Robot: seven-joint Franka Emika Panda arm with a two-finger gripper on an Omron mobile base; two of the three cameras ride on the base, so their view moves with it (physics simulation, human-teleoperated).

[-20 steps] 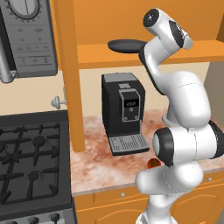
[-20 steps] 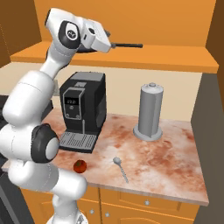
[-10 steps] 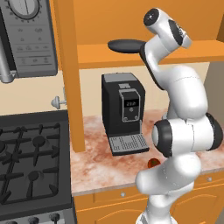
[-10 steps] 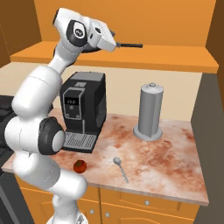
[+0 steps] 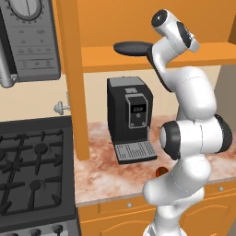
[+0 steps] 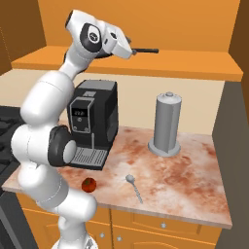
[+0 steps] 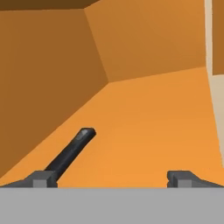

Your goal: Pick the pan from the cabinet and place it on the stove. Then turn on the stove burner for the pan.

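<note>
Tall orange wooden wall cabinet (image 5: 152,27) stands open, so its shelf is reachable straight from the front. Black gas range with cast-iron grates (image 5: 32,170) sits low at the left end of the marble-patterned bench (image 6: 185,175), grates bare, burner caps free: that's the drop target, nothing on it yet. White arm is stretched up and folded so the hand reaches in at shelf height. Black coffee machine (image 5: 130,119) stands at the back of the bench directly under the shelf, and the grey cylindrical canister (image 6: 167,124) sits further right near the back edge; the arm goes above both, so neither blocks the reach. Round shallow dark grey frying pan (image 5: 133,48) rests flat toward the back of the shelf, toward its left end, long thin black handle (image 6: 145,50) lying along the back part, an easy part to pinch. Gripper (image 7: 113,178) is at handle level, fingers (image 7: 41,177) spread wide and holding nothing; in the hand view the handle tip runs up from the left finger, not between the two, so I'd judge the hand needs a sideways shift before closing. Small red tomato-like ball (image 6: 88,185) and grey spoon (image 6: 133,186) lie near the bench's front edge, clear of the work.
</note>
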